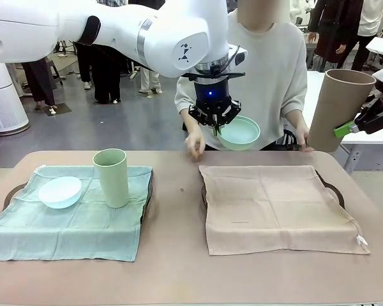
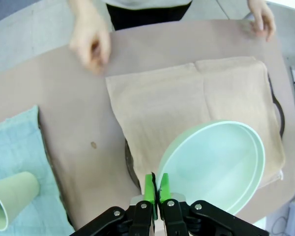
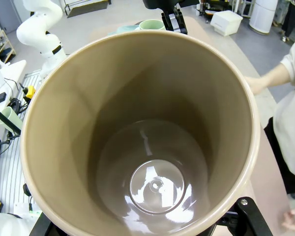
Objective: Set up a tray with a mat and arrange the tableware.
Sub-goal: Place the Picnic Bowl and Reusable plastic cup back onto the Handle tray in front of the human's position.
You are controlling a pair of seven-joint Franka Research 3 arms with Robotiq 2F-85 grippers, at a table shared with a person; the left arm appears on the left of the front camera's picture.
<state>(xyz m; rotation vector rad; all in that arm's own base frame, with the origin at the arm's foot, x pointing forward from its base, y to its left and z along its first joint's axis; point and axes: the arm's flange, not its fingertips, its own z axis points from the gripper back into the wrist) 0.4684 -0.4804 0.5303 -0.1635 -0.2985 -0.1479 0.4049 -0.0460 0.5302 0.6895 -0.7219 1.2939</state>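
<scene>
Front view: left tray done w/ teal mat (image 1: 70,223), pale blue bowl (image 1: 60,191) + green tumbler (image 1: 112,177). Right tray w/ tan mat (image 1: 277,207) bare. Left gripper (image 1: 215,124) pinching mint bowl (image 1: 239,132) rim, above far table edge; right gripper (image 1: 352,127) clamping tan tumbler (image 1: 340,108), off to the right. Still to place both.

A mint green bowl (image 1: 239,133), tan-brown tumbler (image 1: 339,109), pale green tumbler (image 1: 112,176) and pale blue bowl (image 1: 60,191); teal mat (image 1: 64,226), beige mat (image 1: 277,207), brown desk (image 1: 179,268).
</scene>
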